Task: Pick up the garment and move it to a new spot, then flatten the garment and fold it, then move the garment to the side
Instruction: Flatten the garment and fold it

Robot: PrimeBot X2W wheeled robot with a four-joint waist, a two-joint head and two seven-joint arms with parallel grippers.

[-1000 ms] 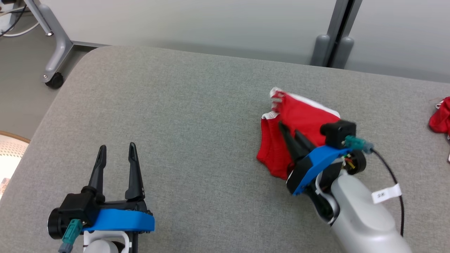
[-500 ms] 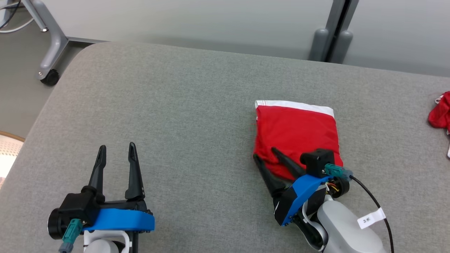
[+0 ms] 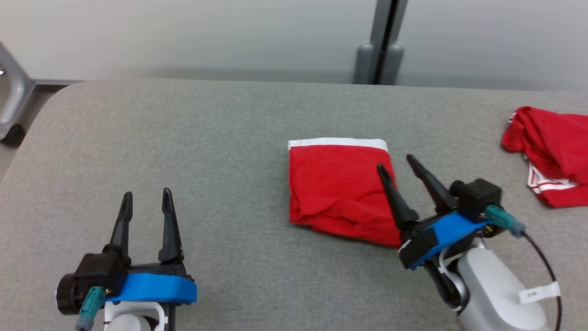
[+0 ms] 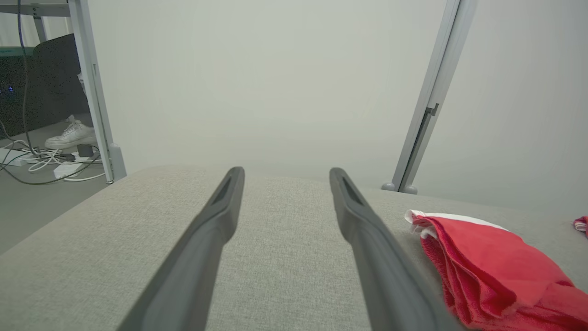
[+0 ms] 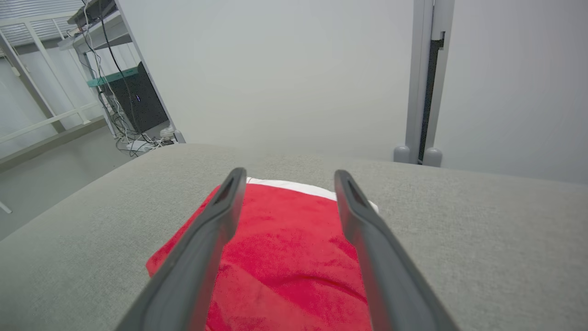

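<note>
Status: red garment (image 3: 337, 188) lies folded, roughly square, on the grey table (image 3: 183, 138), centre-right. White waistband (image 3: 337, 143) sits along the far edge. Near edge is lumpy, layers not quite flush.

Right gripper (image 3: 395, 162): jaws wide, holding nothing. It sits at the garment's right edge, one finger over the red cloth, the other over bare table just beside it. Can't tell if the tips touch the cloth.

Left gripper (image 3: 147, 193): jaws wide as well, empty, parked near-left, well apart from the garment.

My read: fold looks done, so the move to the side is what's left.

How I'd do it:
- Take the near-right corner and catch all layers in one pinch. Grab only the top layer and the fold peels open on lift.
- Get the lower finger flat on the table and slide it under the stack before closing. Padded surface, so the tip may dig in. Go shallow.
- Keep the lift low, or drag flat. The trailing left side will sag or flip if it's carried high.
- Bringing the left gripper to the left edge would support both sides.
- Second red garment (image 3: 551, 147) lies far right. Set down apart from it so the two don't tangle.
</note>
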